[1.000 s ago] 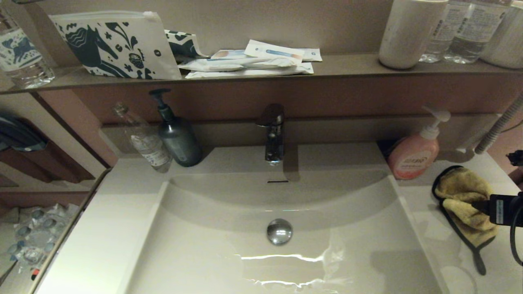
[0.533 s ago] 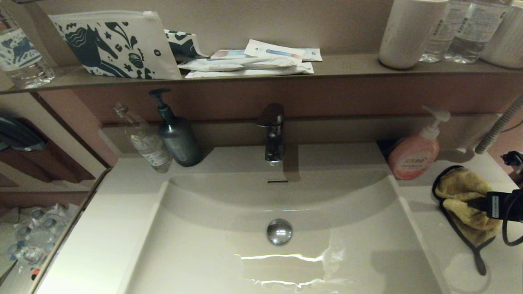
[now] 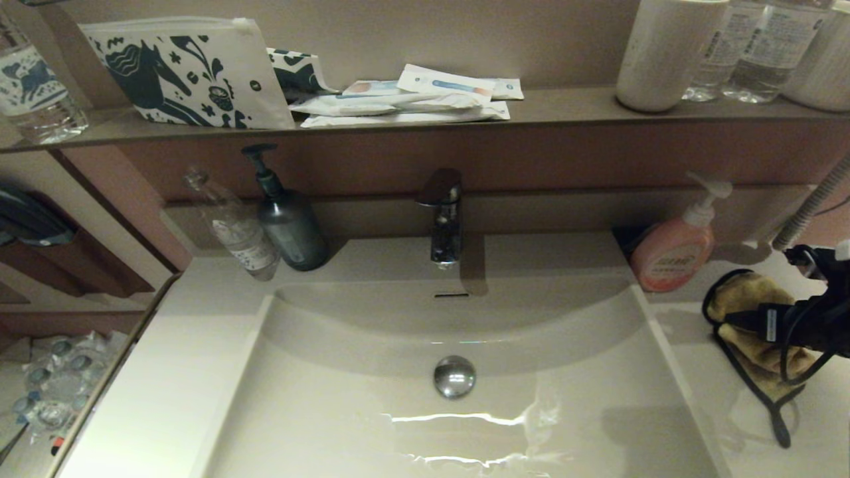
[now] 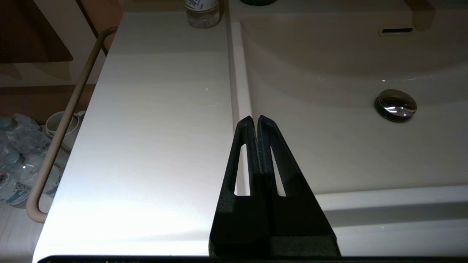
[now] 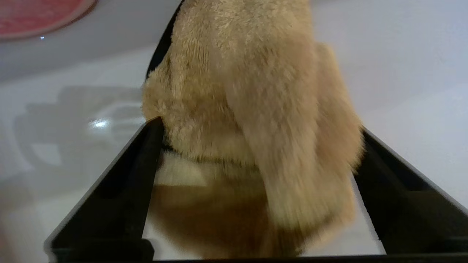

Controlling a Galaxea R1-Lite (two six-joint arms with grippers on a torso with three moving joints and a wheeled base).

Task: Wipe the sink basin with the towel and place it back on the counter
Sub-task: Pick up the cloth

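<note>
The mustard-yellow towel (image 3: 749, 295) lies crumpled on the counter (image 3: 694, 378) to the right of the sink basin (image 3: 332, 405), its black loop strap trailing toward the front. My right gripper (image 3: 745, 318) reaches over it from the right and is open. In the right wrist view, the towel (image 5: 256, 91) bulges between the spread fingers of that gripper (image 5: 257, 128). One fingertip (image 5: 155, 126) touches the fluff. My left gripper (image 4: 255, 118) is shut on nothing and hovers over the basin's left rim near the front; it is out of the head view.
A pink soap pump bottle (image 3: 672, 255) stands just behind and left of the towel. The faucet (image 3: 443, 219), a dark pump bottle (image 3: 289, 229) and a clear bottle (image 3: 236, 229) line the back. The chrome drain plug (image 3: 454, 376) sits mid-basin. A grey hose (image 3: 807, 206) hangs at the right.
My right gripper has pushed further left over the towel, and more of the arm and its cable has come into view from the right. The towel has stayed where it was.
</note>
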